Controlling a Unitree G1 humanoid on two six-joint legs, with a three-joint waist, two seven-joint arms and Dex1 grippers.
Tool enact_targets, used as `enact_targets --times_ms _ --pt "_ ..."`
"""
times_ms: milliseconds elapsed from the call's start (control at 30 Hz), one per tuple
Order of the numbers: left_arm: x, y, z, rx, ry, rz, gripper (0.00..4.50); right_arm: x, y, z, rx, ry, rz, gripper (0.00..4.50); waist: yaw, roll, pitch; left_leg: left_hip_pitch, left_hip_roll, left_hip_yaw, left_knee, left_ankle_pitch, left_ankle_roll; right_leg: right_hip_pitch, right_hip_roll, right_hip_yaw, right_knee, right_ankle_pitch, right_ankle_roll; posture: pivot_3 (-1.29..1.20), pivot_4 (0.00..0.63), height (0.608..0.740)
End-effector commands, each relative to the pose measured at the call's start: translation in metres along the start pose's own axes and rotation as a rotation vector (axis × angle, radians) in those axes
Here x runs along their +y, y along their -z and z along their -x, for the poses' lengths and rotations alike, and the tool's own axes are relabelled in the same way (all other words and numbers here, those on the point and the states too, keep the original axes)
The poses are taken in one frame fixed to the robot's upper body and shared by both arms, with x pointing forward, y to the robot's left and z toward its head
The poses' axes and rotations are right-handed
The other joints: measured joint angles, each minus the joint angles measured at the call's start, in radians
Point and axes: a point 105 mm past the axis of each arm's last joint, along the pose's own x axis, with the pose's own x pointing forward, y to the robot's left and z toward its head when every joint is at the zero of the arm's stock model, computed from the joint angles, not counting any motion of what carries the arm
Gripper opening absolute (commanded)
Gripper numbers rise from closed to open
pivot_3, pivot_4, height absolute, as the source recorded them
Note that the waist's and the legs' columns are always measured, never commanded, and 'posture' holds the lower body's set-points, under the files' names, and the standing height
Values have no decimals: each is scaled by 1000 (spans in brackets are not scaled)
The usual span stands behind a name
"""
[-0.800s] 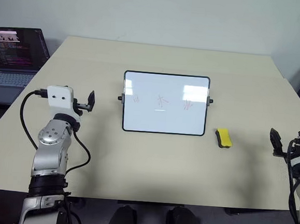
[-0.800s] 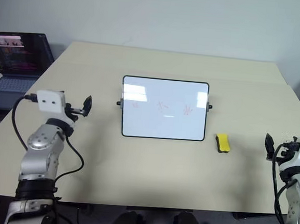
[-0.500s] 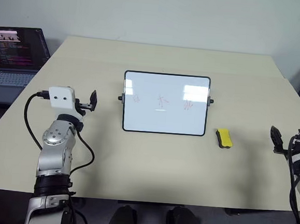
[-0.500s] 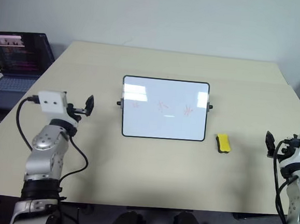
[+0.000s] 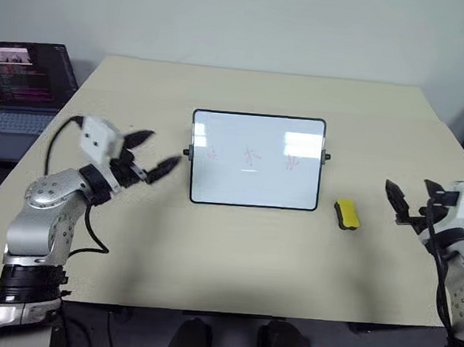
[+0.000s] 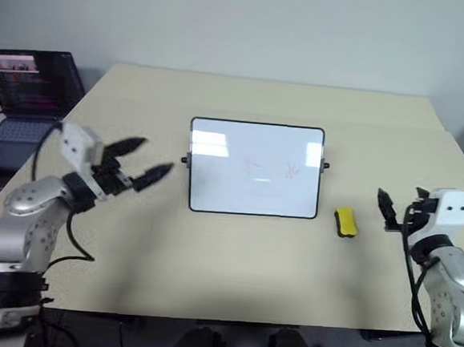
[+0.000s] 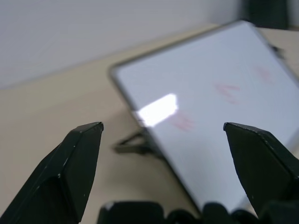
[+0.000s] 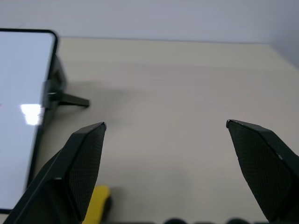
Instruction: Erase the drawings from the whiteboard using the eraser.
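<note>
The whiteboard (image 5: 247,187) stands tilted on its black props in the middle of the table, with three small red drawings (image 5: 251,154) in a row across it. The yellow eraser (image 5: 346,214) lies flat on the table just right of the board's lower right corner. My left gripper (image 5: 155,153) hovers open a little left of the board and points at its left edge, where the left wrist view shows the drawings (image 7: 227,90). To the right of the eraser my right gripper (image 5: 411,196) is open and empty, and the eraser (image 8: 99,205) shows low between its fingers.
An open laptop (image 5: 22,85) sits at the table's far left corner. The beige table (image 5: 250,255) has bare room in front of and behind the board. Its right edge runs close to my right arm.
My left gripper has swung right toward the whiteboard's left edge, and its fingers now show spread. My right gripper has moved left, nearer the eraser. Board and eraser have not moved.
</note>
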Motion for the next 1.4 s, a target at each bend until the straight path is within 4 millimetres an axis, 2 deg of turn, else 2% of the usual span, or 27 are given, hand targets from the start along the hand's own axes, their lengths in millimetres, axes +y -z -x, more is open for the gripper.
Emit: enact_targets --times_ms 33,167,267,333,533,700,833,1133,1400 --pt "-22 -3 -6 67 184 -72 4500 15 -6 16 9 -36 -10 4475 8 0 0 0 0 0 0 0 0 0 1 0 0 0 0 0 150 740" --pt "-44 5 -14 140 326 -131 4500 26 -8 21 24 -23 12 4475 9 0 0 -1 0 0 0 0 0 0 1 0 0 0 0 0 150 740" --pt "-50 7 -19 154 382 -150 4500 32 -13 19 43 12 3 4475 1 0 0 0 1 0 1 0 0 0 2 1 0 0 0 0 150 740" --pt "-55 4 -26 142 412 -157 4500 41 -7 22 125 -20 -16 4475 -2 0 0 0 1 0 1 0 0 0 4 1 1 0 0 0 150 740" --pt "-66 -6 -41 103 487 -182 4500 64 -9 28 152 -52 -35 4475 -4 0 0 -1 2 -1 0 0 0 -1 5 1 0 0 0 0 150 740" --pt "-78 -8 -47 100 535 -205 4500 70 11 18 222 -46 -10 4475 -5 0 0 -1 1 -1 1 0 0 -1 5 1 0 -1 0 0 150 740" --pt "-77 -8 -49 101 536 -218 4500 68 23 7 263 -42 -4 4475 -6 0 0 -1 2 -1 1 0 0 -1 6 1 0 0 0 0 150 740" --pt "-89 -9 -58 77 589 -227 4500 55 20 -16 247 3 -22 4475 -6 0 0 -2 1 -1 1 0 1 -1 6 1 0 0 0 0 150 740" --pt "-88 -12 -61 69 596 -238 4500 48 26 -32 259 40 -68 4475 -6 0 0 -2 2 -1 1 0 1 -1 6 1 0 0 0 0 150 740"
